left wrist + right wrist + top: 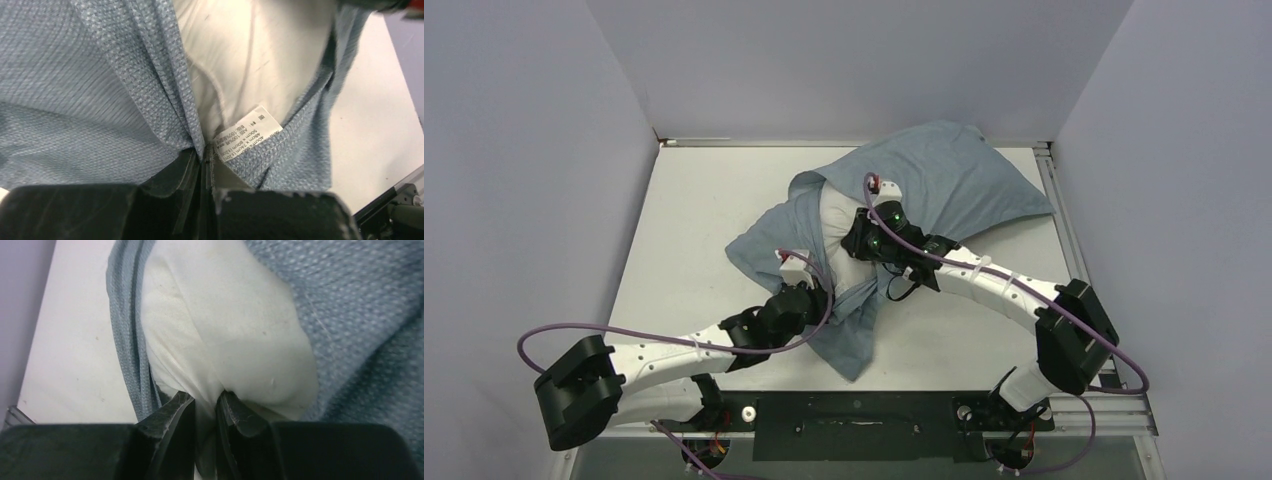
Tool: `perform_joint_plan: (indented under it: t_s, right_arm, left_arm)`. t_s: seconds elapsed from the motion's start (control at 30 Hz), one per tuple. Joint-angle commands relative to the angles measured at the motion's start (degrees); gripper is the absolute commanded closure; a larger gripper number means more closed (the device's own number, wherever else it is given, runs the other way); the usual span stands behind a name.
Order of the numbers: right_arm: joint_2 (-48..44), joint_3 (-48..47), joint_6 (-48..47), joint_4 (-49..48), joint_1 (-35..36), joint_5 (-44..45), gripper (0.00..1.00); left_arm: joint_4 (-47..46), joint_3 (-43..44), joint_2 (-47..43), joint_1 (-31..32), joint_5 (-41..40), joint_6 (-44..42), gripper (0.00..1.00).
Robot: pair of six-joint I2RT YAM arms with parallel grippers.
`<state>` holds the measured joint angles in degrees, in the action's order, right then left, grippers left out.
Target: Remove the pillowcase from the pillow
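The grey-blue pillowcase [944, 180] lies across the table's middle and far right, its open end bunched toward the front. The white pillow [842, 232] shows at that opening. My left gripper [812, 283] is shut on the pillowcase's hem [192, 135], next to a white care label [247, 134]. My right gripper [856, 243] is shut on a pinch of the white pillow [225, 335], with the pillowcase [365, 330] bunched around it. Only the grey-blue face of the pillowcase shows.
The white table [694, 220] has bare room at the left and near right. Grey walls enclose the back and sides. A metal rail [1064, 230] runs along the right edge.
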<state>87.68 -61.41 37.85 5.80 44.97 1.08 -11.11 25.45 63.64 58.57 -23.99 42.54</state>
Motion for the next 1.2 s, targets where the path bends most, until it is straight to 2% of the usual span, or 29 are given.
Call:
perform_joint_plan:
  t_s: [0.0, 0.5, 0.6, 0.7, 0.77, 0.8, 0.93, 1.07, 1.17]
  right_arm:
    - [-7.3, -4.9, 4.3, -21.3, -4.3, 4.1, 0.95]
    - [-14.8, -1.6, 9.3, -24.1, -14.7, 3.1, 0.95]
    - [-15.6, -1.6, 9.7, -23.4, -18.0, -1.3, 0.95]
    - [-15.4, -3.6, 6.0, -19.4, -18.5, -8.3, 0.95]
    - [-15.4, -4.7, 2.0, -15.5, -17.0, -12.2, 0.89]
    - [-15.8, -5.0, -0.2, -12.6, -15.6, -12.4, 0.81]
    - [-18.1, -5.2, -8.6, -0.2, -6.8, -6.6, 0.57]
    - [-19.9, -3.8, -10.1, 10.6, -1.1, -2.9, 0.41]
    - [-20.6, -2.4, -8.9, 16.3, 3.4, 1.0, 0.33]
  left_arm:
    - [8.8, -0.3, 1.6, 2.5, 3.0, -1.4, 1.00]
    - [17.6, 1.3, 2.8, 2.8, -4.9, -3.1, 1.00]
    - [19.3, 0.8, 1.6, 2.8, -6.4, -2.0, 1.00]
    - [18.7, 0.2, -0.4, 2.8, -5.9, -1.7, 1.00]
    - [17.1, -0.1, -1.6, 2.8, -4.6, -1.7, 1.00]
    - [16.0, -0.2, -2.0, 2.8, -3.7, -1.7, 1.00]
    - [9.8, -1.4, -2.8, 2.8, -0.7, -1.3, 1.00]
    - [6.7, -1.4, -2.3, 2.7, 0.6, -0.8, 1.00]
    - [5.1, -1.1, -1.7, 2.7, 1.0, -0.6, 1.00]
